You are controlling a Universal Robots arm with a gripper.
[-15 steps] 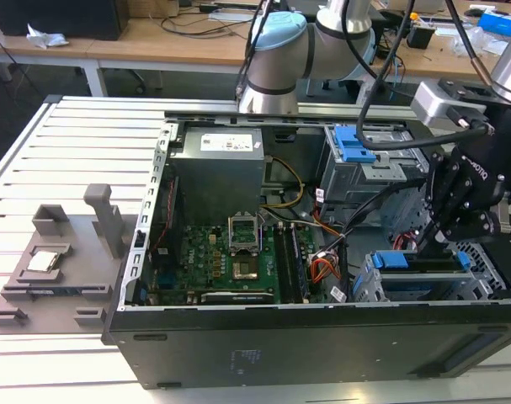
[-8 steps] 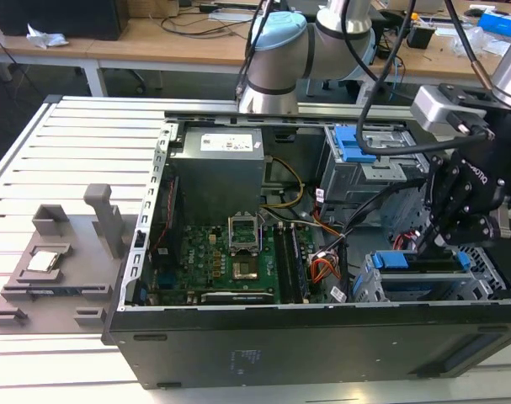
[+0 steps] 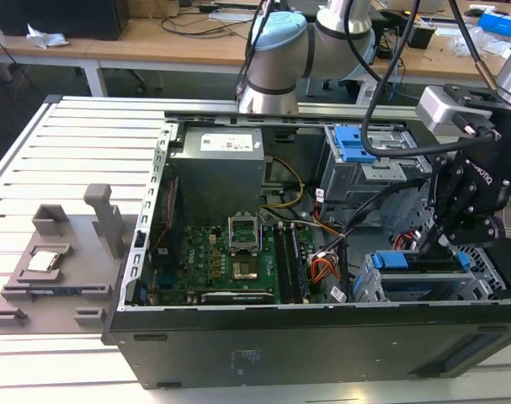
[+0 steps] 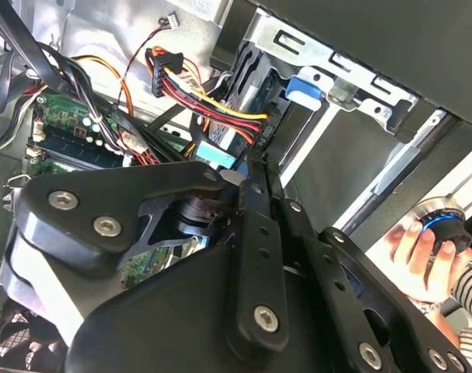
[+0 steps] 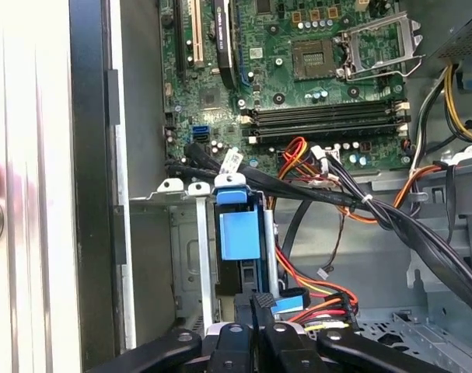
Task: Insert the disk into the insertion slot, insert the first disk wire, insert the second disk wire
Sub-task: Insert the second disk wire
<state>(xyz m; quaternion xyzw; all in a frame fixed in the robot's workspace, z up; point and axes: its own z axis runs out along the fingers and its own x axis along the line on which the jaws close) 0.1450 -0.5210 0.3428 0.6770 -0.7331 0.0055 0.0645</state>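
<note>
Disk (image 5: 239,233), one, in the insertion slot (image 5: 187,256); one gripper (image 5: 255,303) pinched closed beside one blue plug (image 5: 286,305), hold unclear.

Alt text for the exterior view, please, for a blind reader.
A black gripper reaches into an open computer case, just above the blue-framed disk in the insertion slot at the exterior view's right. The motherboard lies mid-case.
</note>
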